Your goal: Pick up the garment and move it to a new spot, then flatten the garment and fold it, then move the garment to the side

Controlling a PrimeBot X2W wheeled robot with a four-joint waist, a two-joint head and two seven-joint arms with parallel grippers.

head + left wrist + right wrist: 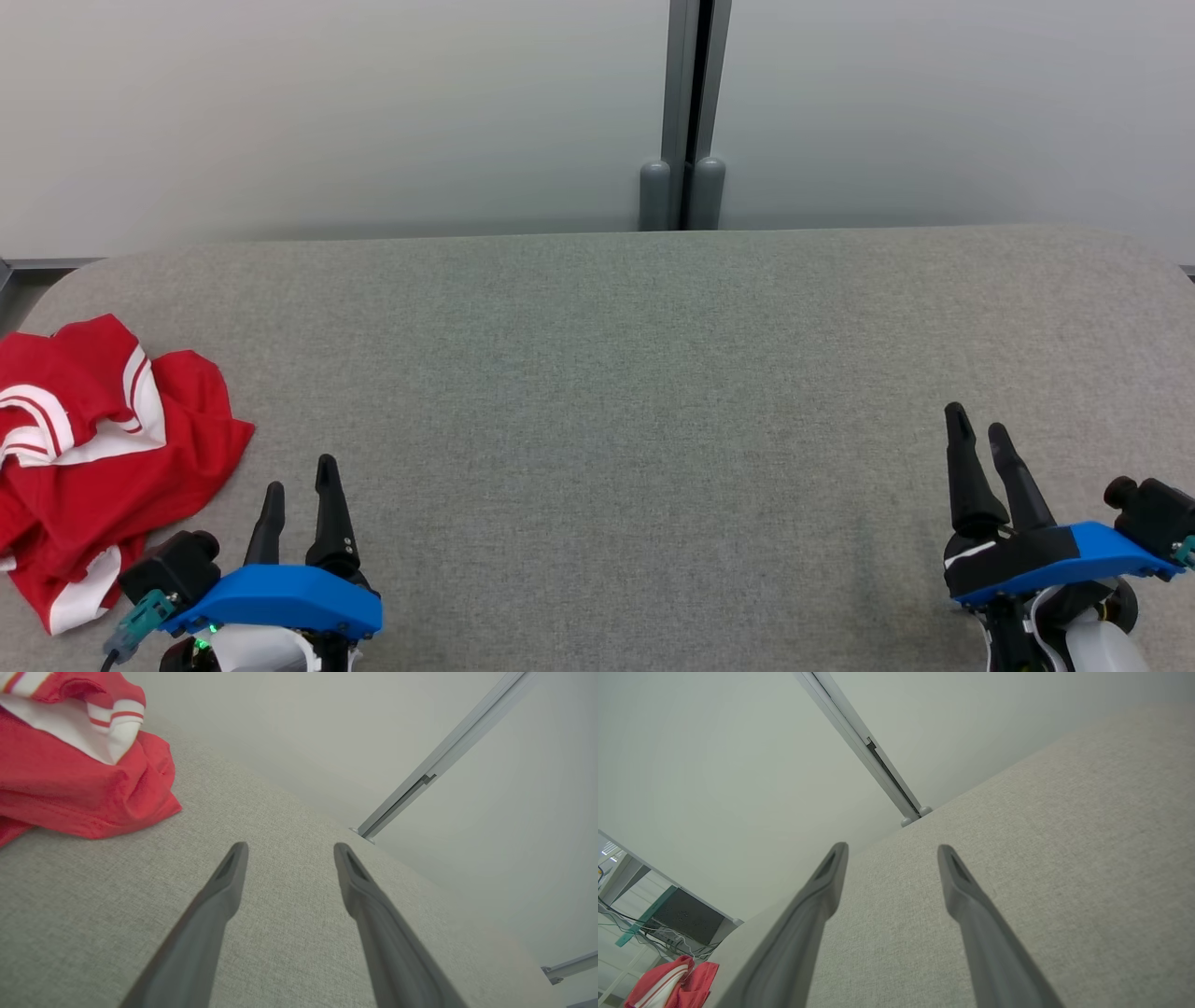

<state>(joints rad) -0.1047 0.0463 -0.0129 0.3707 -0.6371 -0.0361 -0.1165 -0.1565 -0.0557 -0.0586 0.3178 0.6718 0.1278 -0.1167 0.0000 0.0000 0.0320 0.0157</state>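
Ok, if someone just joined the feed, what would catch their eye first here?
The crumpled red garment with white stripes jumps out, heaped at the left edge of the grey fabric table. Next come the left gripper, just right of that heap, and the right gripper at the far right, both blue-shelled, open and holding nothing. A grey post splits the pale wall behind.

No text, label, brand, number or sign can be read in any of the views.
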